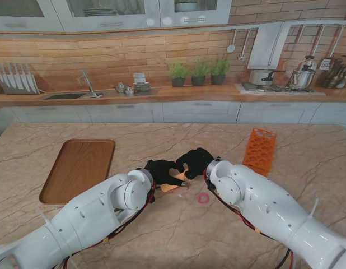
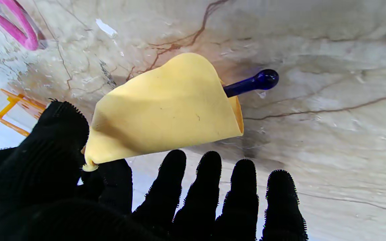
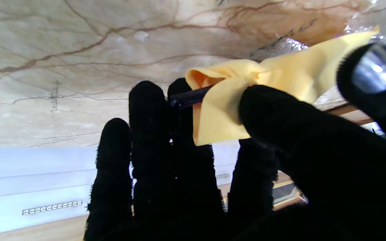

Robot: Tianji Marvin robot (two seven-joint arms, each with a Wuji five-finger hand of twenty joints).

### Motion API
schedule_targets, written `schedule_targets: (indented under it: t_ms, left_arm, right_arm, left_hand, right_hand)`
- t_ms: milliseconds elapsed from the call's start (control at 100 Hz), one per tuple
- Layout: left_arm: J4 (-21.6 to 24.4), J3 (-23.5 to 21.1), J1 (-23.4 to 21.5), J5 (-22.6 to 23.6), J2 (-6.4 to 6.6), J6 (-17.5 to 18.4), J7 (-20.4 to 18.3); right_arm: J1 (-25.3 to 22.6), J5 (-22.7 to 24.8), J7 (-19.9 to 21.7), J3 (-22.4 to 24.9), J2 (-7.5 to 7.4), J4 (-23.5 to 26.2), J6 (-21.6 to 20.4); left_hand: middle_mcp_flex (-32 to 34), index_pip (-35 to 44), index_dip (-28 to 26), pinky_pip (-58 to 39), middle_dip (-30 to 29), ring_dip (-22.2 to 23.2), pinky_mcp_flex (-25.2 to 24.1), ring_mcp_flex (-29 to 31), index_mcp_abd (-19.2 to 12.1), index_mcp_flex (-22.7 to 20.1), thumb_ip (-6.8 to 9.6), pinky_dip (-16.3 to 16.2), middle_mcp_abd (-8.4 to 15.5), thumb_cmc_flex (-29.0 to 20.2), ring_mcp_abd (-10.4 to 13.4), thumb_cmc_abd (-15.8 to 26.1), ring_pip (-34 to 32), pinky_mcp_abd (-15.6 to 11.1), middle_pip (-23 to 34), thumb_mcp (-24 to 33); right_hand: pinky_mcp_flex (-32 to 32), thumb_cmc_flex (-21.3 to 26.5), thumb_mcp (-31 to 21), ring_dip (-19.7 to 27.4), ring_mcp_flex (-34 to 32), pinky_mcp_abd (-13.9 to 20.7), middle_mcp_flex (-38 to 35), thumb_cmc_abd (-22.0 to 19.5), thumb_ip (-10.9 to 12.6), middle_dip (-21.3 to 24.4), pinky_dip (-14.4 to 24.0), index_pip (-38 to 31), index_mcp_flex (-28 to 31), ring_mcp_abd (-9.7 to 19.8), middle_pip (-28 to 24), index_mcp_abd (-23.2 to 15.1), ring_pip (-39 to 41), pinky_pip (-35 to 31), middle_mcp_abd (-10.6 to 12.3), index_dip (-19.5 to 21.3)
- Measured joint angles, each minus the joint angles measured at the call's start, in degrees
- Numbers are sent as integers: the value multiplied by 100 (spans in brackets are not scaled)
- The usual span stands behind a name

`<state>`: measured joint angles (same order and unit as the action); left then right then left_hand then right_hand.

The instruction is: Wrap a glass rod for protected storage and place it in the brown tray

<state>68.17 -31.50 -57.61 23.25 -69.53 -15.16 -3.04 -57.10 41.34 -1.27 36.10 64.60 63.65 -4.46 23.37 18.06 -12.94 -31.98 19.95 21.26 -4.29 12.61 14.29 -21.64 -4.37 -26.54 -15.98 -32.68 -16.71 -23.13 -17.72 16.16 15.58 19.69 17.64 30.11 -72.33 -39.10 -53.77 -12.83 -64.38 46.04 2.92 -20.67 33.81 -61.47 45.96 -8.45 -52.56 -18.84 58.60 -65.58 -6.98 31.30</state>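
- Near table centre, both hands meet over the yellow cloth [image 2: 166, 110]; it is loosely folded around the glass rod [image 2: 251, 83], whose dark blue bulb end pokes out bare.
- Right hand [image 3: 253, 157] pinches cloth and rod together between thumb and fingers.
- Left hand [image 2: 79, 187]: open beside the cloth, 4 fingers spread.
- Risk: the wrap is slack, so the rod could slide out the open end if tilted.
- Brown tray [image 1: 79, 168] sits well left with bare marble between; orange rack [image 1: 260, 150] and pink ring [image 1: 204, 198] lie right.
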Motion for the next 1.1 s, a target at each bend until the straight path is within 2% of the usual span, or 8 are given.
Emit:
schedule_targets:
  t_ms: [300, 600, 710, 760, 870, 910, 980, 1100]
  left_arm:
    - [-378, 89, 107, -348, -275, 14, 261]
    - [-547, 112, 191, -610, -408, 80, 320]
    - [-588, 23, 153, -810, -485, 80, 458]
    - [-588, -20, 127, -904, -518, 67, 519]
    - [-580, -98, 76, -1017, -602, -17, 663]
    - [-570, -161, 49, -1148, -636, -41, 691]
    - [-565, -279, -4, -1507, -698, -46, 753]
    - [-573, -340, -55, -1665, -761, -21, 848]
  right_arm:
    - [-126, -4, 83, 150, -15, 142, 51]
    - [-275, -62, 159, 370, -32, 322, 134]
    - [-287, -47, 163, 400, -47, 366, 134]
    - [-288, -42, 160, 426, -49, 380, 134]
    - [-296, -42, 153, 484, -54, 416, 157]
    - [-305, -43, 153, 506, -56, 433, 177]
    - [-317, -55, 156, 542, -59, 469, 212]
    - [-330, -74, 169, 571, -67, 498, 253]
  left_hand:
    - [-39, 282, -210, 20, 3, -38, 60, -293, -80, 175, 0, 276, 0, -119, -184, 0, -5, -197, 108, 646]
    - [155, 727, -407, -761, 155, -105, -8, -299, -213, 239, 0, 351, 36, -612, -188, -46, -48, -355, 420, 1602]
    - [658, 1007, -539, -1129, 159, -148, 65, -1, -222, 220, -71, 343, 75, -825, -13, -91, -159, -355, 555, 1845]
    - [1094, 1174, -660, -1529, 162, -189, 277, 229, -268, -69, -73, 220, 107, -882, 143, -91, -249, -429, 685, 1988]
    - [1806, 1392, -772, -2156, 190, -191, 690, 879, -272, -423, -102, -38, 161, -1205, 450, -34, -602, -326, 851, 2031]
    - [1950, 1463, -789, -2288, 193, -179, 770, 1031, -272, -557, -277, -110, 166, -1424, 503, -34, -830, -325, 909, 2031]
    - [2172, 1592, -789, -2407, 229, -85, 863, 1289, -272, -631, -410, -191, 199, -1759, 544, -35, -1135, -323, 996, 2023]
    - [2533, 1821, -792, -2610, 567, 157, 1084, 1814, -272, -778, -514, -306, 234, -2051, 486, -36, -1653, -281, 1032, 1930]
  right_hand:
    - [0, 1, -9, -6, 0, 0, -2, 36, 4, 0, 0, 1, 21, -13, -3, 11, 5, -1, -11, -50]
    - [0, 52, -10, -29, 0, 0, -5, 39, 4, 0, 0, 1, 24, -79, -21, 100, 59, -4, -72, -56]
    - [0, 61, -53, -30, 0, 0, -7, 39, 74, 0, 0, 4, 25, -83, -23, 252, 69, -8, -76, -61]
    - [0, 61, -65, -30, 0, 0, -7, 39, 74, 0, 0, 7, 24, -84, -23, 302, 69, -9, -77, -70]
    - [0, 71, -68, -30, 0, 0, -7, 19, 74, 0, 0, 71, 24, -88, -25, 388, 71, -12, -79, -130]
    - [0, 71, -68, -30, 0, 0, -7, 4, 73, 0, 1, 100, 24, -88, -25, 409, 71, -43, -80, -146]
    - [0, 73, -73, -30, 0, 0, -7, -25, 73, 0, 3, 117, 24, -90, -25, 466, 72, -45, -82, -150]
    - [0, 75, -77, -30, 0, 0, -8, -25, 73, 0, 46, 123, 70, -96, -25, 512, 73, -48, -89, -172]
